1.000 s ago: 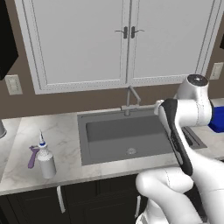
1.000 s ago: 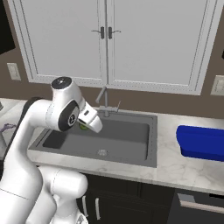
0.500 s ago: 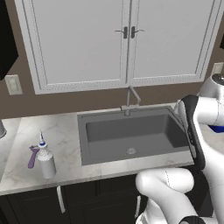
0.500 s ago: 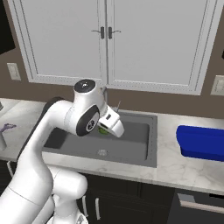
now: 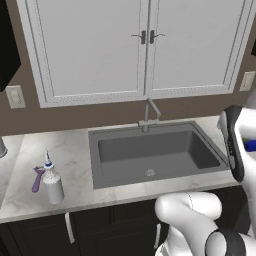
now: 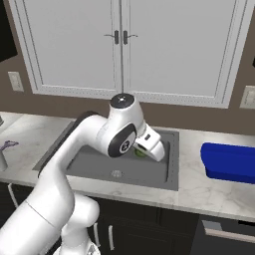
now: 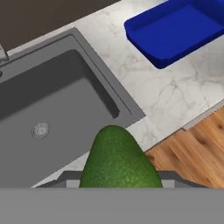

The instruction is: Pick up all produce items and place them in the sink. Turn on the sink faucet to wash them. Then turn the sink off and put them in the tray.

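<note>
Carrying the green fruit (image 7: 119, 159), the hand (image 6: 143, 151) hung above the right part of the sink (image 5: 155, 152), its fingers pinching the fruit between them. From the hand view the fruit looked pear-shaped and pebbled, more like an avocado than a lime, and it hid the fingertips, so how much of each pad bore on it could not be told. The blue tray (image 6: 230, 161) lay on the surface (image 6: 199, 191) to the right of the sink, well apart from the hand, with bare marble between them.

Several things could have gone wrong from there. A rounded, tapering fruit held at its wider part could have slipped out during a quick swing, and the hand view showed wooden floor (image 7: 192, 148) beyond the near edge of the surface; a drop there would have sent the fruit off to roll away out of reach. A release short of the tray would have left it on the marble, where it could roll. The tray's raised near wall was another hazard: a low approach might have clipped it and pushed the tray along the surface. The faucet (image 5: 149, 114) stood at the far rim of the sink, away from the hand, so it seemed little threat. Whether the lever was fully off could not be judged.
</note>
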You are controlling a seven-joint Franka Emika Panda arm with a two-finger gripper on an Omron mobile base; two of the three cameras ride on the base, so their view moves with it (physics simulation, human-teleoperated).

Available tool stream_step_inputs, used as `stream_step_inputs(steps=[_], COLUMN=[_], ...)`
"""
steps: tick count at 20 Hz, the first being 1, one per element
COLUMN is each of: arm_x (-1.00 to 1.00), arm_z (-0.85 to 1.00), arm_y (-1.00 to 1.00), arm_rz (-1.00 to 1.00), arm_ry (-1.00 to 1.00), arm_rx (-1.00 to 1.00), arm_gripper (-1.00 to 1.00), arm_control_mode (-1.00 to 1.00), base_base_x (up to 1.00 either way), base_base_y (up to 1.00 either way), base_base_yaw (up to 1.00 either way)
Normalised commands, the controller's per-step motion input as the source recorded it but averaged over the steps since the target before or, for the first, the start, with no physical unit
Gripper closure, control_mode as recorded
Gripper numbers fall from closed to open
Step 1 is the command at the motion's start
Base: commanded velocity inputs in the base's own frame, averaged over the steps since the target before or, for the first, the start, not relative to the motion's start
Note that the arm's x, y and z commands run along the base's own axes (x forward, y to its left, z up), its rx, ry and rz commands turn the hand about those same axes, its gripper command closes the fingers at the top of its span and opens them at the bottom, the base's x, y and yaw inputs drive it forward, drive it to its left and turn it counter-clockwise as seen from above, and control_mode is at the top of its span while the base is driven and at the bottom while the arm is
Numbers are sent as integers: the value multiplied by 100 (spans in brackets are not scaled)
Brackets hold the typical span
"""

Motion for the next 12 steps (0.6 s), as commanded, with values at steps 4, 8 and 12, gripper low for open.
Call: stream_step_inputs(steps=[4, 8, 12], arm_x=[11, 21, 26], arm_z=[0, 0, 0], arm_y=[-77, -73, -72], arm_rz=[-9, -9, -7], arm_ry=[7, 6, 3], arm_rx=[0, 0, 0], arm_gripper=[100, 100, 100], arm_control_mode=[-100, -100, -100], base_base_x=[0, 0, 0], base_base_y=[0, 0, 0], base_base_yaw=[0, 0, 0])
